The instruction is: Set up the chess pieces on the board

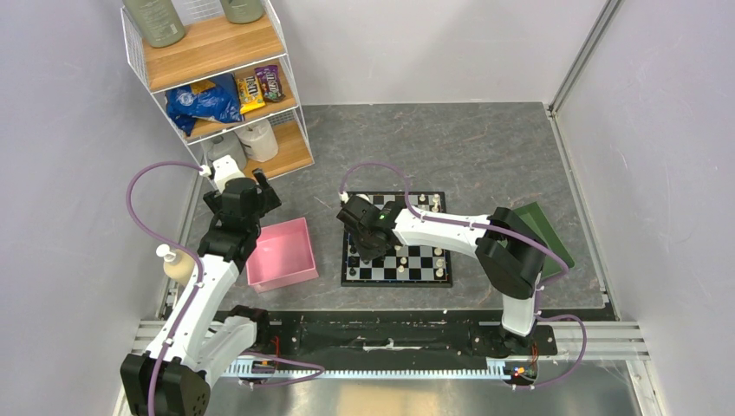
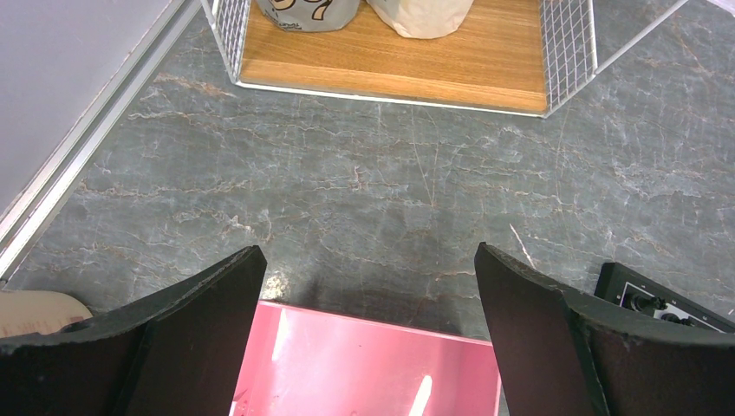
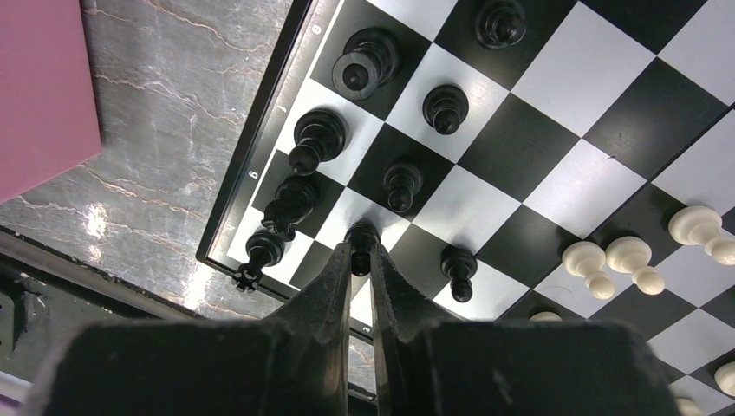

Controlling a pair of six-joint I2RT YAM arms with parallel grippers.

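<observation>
Top view, board: the square black-and-white chequered chessboard (image 1: pixel 425 260) lies mid-desk, towards the near edge, between a pink square plastic tray (image 1: pixel 282 253) on the left-edge side and a flat green tray (image 1: pixel 544 225) on the right-edge side.
Top view, right arm: the right gripper (image 1: pixel 367 256) is low over the board's near-left part; its opening cannot be told here.
Top view, left arm: the left gripper (image 1: pixel 264 186) hangs beyond the pink tray, beside a wire-and-wood shelf unit (image 1: pixel 225 43) at the far-left corner.
Left wrist view, left gripper: spread wide and empty, above bare grey desk and the pink tray's far rim.
Right wrist view, right gripper: fingers nearly together, empty, just above a small black pawn (image 3: pixel 361 236) standing on the board.
Right wrist view, pieces: other black chess pieces (image 3: pixel 316 139) stand in two rows along the board's left border; cream-white chess pieces (image 3: pixel 607 260) cluster farther right.
</observation>
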